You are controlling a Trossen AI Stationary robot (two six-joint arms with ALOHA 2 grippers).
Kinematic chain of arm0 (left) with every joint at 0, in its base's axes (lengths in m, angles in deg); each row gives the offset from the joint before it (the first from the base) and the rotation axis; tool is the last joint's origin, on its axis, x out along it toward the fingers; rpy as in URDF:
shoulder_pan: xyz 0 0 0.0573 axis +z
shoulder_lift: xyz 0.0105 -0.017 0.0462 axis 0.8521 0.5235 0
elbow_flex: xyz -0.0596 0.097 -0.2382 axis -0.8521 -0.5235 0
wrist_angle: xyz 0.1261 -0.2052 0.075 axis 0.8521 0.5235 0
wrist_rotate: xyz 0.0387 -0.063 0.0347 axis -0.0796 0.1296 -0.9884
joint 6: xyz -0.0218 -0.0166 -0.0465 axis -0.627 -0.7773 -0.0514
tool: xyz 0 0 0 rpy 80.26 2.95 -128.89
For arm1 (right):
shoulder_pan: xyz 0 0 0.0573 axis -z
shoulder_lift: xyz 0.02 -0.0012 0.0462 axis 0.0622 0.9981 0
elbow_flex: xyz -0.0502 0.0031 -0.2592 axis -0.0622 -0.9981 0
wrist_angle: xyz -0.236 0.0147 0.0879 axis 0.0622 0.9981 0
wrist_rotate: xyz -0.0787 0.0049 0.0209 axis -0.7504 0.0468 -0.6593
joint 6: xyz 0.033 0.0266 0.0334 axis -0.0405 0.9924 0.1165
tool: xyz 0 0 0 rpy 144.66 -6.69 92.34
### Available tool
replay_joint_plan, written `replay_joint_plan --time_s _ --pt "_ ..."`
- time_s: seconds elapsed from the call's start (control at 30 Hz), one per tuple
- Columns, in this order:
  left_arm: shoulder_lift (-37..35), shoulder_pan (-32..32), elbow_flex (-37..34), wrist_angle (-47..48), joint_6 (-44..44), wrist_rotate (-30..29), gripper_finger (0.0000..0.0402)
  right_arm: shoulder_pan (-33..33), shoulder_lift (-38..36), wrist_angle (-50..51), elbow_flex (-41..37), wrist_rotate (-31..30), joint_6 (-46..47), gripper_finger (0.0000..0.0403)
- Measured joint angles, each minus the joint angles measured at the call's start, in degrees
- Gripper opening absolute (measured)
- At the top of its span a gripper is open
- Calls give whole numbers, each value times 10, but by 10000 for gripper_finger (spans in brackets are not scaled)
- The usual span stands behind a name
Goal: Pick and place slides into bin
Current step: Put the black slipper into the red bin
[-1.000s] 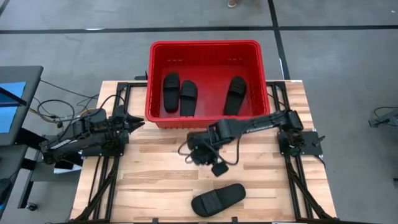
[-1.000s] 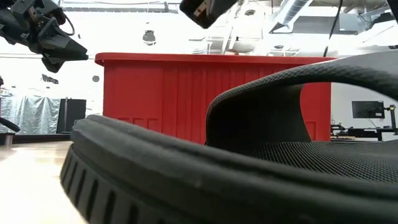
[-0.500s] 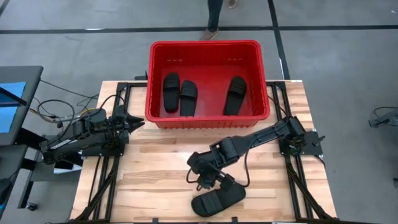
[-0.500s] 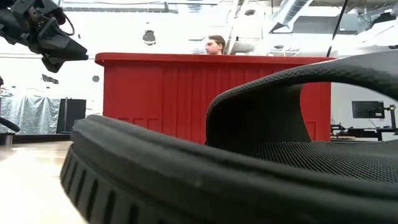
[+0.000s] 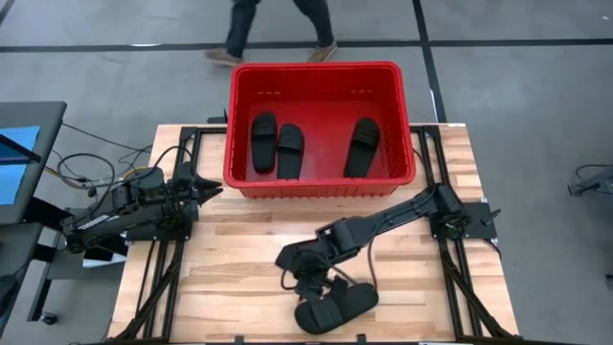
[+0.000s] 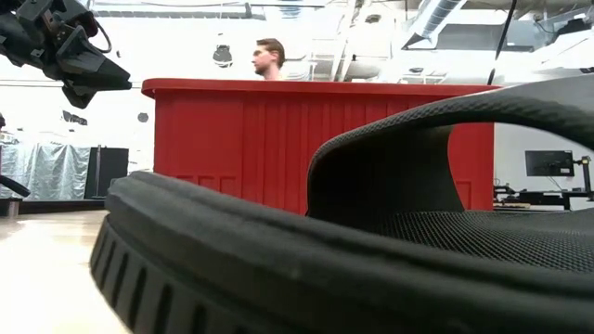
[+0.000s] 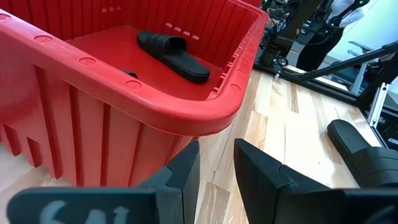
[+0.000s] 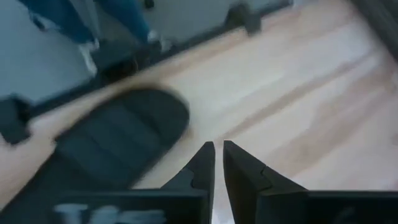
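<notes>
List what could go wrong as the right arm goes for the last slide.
The right hand comes at the slide with its fingers barely parted, so it may push it rather than grip it. The slide lies near the table's front edge and could slip off.

Smeared by blur in the right wrist view: matte black slide sandal (image 8: pixel 106 146); cropped by low view's edges.

three slides (image 5: pixel 278 144) in bin (image 5: pixel 321 72), one (image 5: pixel 335 309) on table (image 5: pixel 239 259)
</notes>
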Motion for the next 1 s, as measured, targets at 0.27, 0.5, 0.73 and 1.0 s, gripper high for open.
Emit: replay_joint_plan --time_s 0.27,0.5,0.73,1.0 --pt "0 0 0 0 0 0 89 0 36 18 0 23 -30 25" --pt "0 0 0 1 -1 -3 89 -15 75 14 1 69 -45 2" --pt "0 0 0 2 -2 -3 89 -26 74 12 2 63 -74 8" --pt "0 0 0 2 -2 -3 89 -8 74 165 2 -47 -72 7"
